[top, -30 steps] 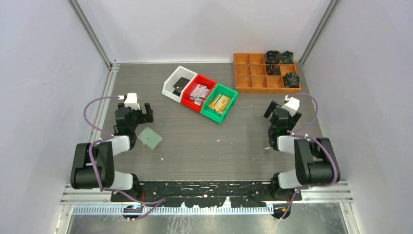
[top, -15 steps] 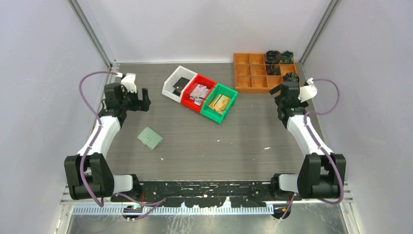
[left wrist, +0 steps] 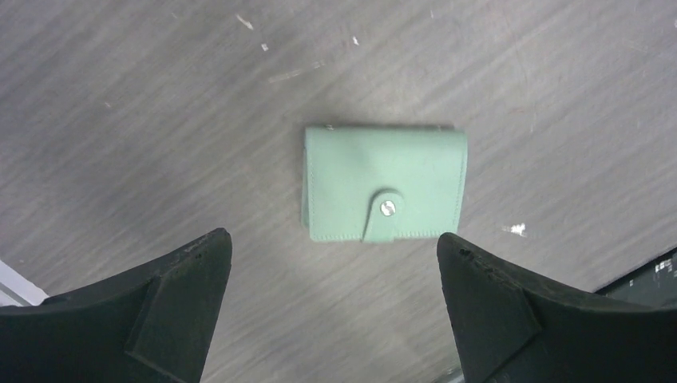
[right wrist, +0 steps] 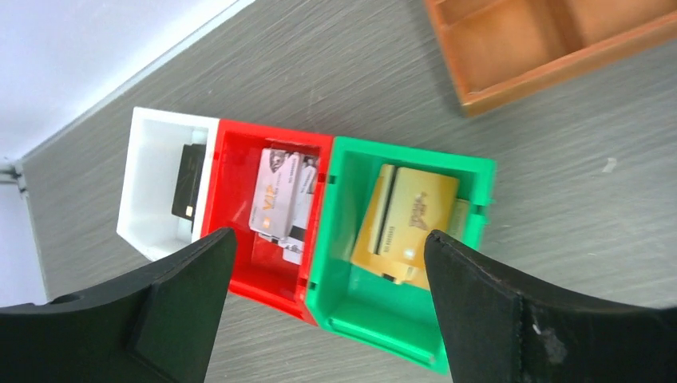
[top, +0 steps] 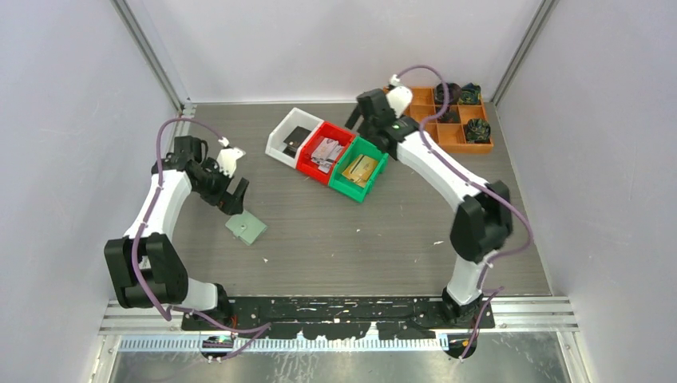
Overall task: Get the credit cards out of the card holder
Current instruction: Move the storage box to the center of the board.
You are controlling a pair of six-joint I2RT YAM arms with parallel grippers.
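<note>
The mint-green card holder [top: 246, 228] lies flat on the table at the left, folded shut with its snap tab fastened; no cards show in it. In the left wrist view it [left wrist: 385, 183] sits just beyond my open, empty left gripper [left wrist: 331, 239], which hovers above it [top: 233, 195]. My right gripper [top: 357, 121] is open and empty above the bins [right wrist: 329, 236]. Gold cards [right wrist: 407, 215] lie in the green bin [right wrist: 399, 339]. Silvery printed cards [right wrist: 279, 195] lie in the red bin [right wrist: 239, 283]. A black card [right wrist: 190, 187] lies in the white bin [right wrist: 152, 191].
The three bins stand joined in a slanted row at the table's middle back [top: 329, 154]. An orange compartment tray [top: 459, 137] with dark objects [top: 477, 128] in its right cells stands at the back right. Walls and metal rails enclose the table.
My left gripper moved from the back left over the card holder. My right arm swung from the right side across to the bins. The holder has not moved.
</note>
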